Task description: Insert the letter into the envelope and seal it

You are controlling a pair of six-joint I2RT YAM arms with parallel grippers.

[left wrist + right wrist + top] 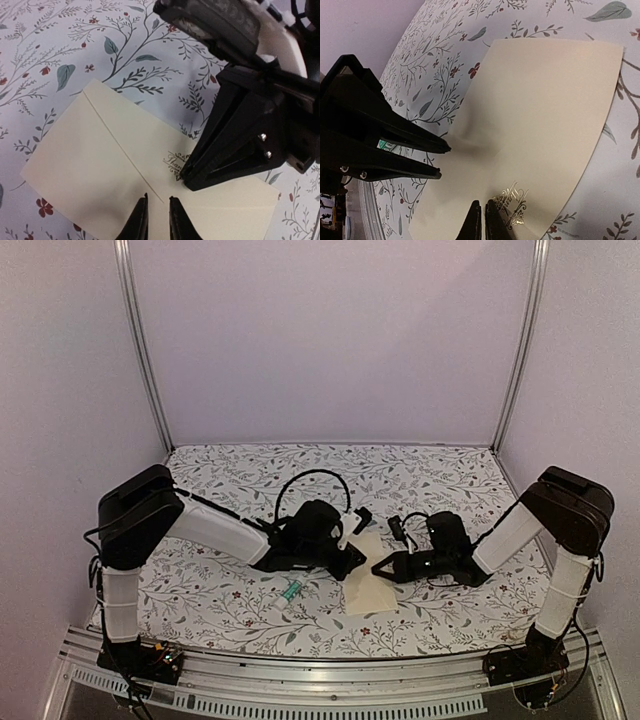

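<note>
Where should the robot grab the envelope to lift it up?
Probably the near short edge of the envelope, coming in low from the robot's side of the table. It is thin, with a raised buckle between the grippers that could be pinched from above; at the edge a finger must slide under. That end has nothing over it.

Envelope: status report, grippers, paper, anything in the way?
Left gripper narrowly open over the envelope. Right gripper shut, tips at its gold emblem. Envelope buckled; letter not in view. Nothing else on it.
</note>
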